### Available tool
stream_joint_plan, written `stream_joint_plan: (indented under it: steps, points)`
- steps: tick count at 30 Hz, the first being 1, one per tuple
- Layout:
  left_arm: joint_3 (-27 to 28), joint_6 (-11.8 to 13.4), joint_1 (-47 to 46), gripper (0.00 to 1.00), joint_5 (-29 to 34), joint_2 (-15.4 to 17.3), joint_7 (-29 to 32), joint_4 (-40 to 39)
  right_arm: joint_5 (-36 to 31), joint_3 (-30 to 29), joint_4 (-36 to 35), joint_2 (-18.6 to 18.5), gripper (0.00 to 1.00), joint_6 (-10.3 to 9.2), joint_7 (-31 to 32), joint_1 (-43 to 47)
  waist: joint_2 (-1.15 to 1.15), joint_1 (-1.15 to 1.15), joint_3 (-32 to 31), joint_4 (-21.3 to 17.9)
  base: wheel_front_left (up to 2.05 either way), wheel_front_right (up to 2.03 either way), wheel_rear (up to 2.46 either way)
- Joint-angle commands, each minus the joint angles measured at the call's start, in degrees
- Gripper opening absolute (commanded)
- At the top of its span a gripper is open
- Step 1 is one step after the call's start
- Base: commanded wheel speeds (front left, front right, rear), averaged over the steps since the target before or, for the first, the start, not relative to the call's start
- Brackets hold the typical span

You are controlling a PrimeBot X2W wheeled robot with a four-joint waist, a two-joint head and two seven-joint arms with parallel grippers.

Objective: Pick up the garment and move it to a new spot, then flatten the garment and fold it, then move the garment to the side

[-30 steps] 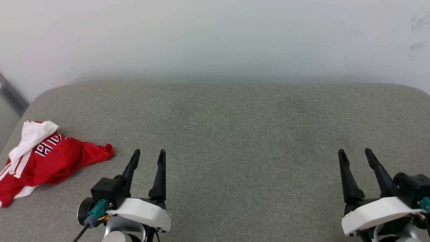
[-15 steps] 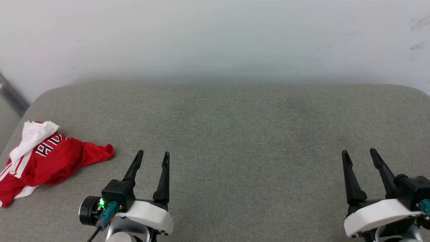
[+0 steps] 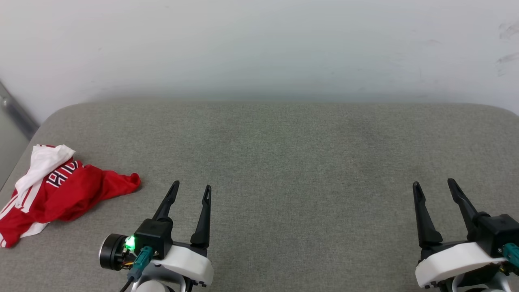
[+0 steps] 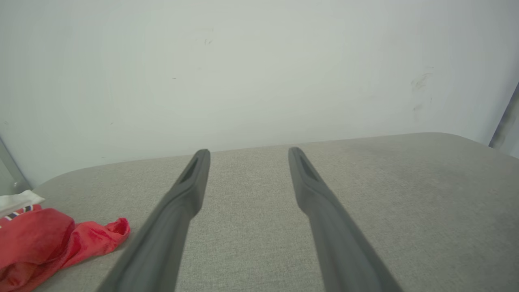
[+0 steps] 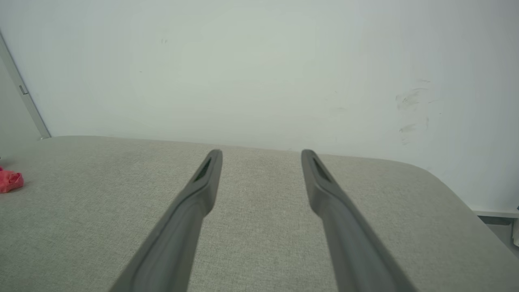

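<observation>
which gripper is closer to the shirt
The left gripper: the shirt lies crumpled just to its left, while the right gripper sits far across the surface.

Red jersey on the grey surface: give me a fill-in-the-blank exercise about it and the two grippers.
1. The crumpled red jersey lies on the grey fabric surface at the robot's ____ side.
2. The left gripper and the right gripper both stand ____, holding nothing.
3. The jersey's sleeve is ____.
Missing words: left; open; white.
</observation>
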Motion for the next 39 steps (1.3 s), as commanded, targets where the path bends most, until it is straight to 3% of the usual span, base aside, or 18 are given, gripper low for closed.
stream_joint_plan:
  steps: [1,15,39]
  points:
    - [0.01,0.22,-0.88,1.0,0.95,0.0,-0.5,0.05,-0.95,-0.2,-0.38,0.07,1.0,-0.02,-0.44,0.72,0.0,0.0,0.02,0.21,0.0,0.0,0.0]
    - [1.09,0.36,-1.37,1.0,-0.84,-0.33,-0.38,1.15,-0.69,-0.42,-0.43,0.08,1.0,-0.02,-0.79,0.69,0.0,0.0,0.26,4.91,0.0,0.0,0.0]
    - [7.93,1.47,-0.48,1.0,-2.03,0.39,-0.38,2.0,-1.49,4.79,-4.46,0.08,1.0,-0.03,1.04,0.07,0.0,0.0,1.39,27.29,0.0,0.0,0.0]
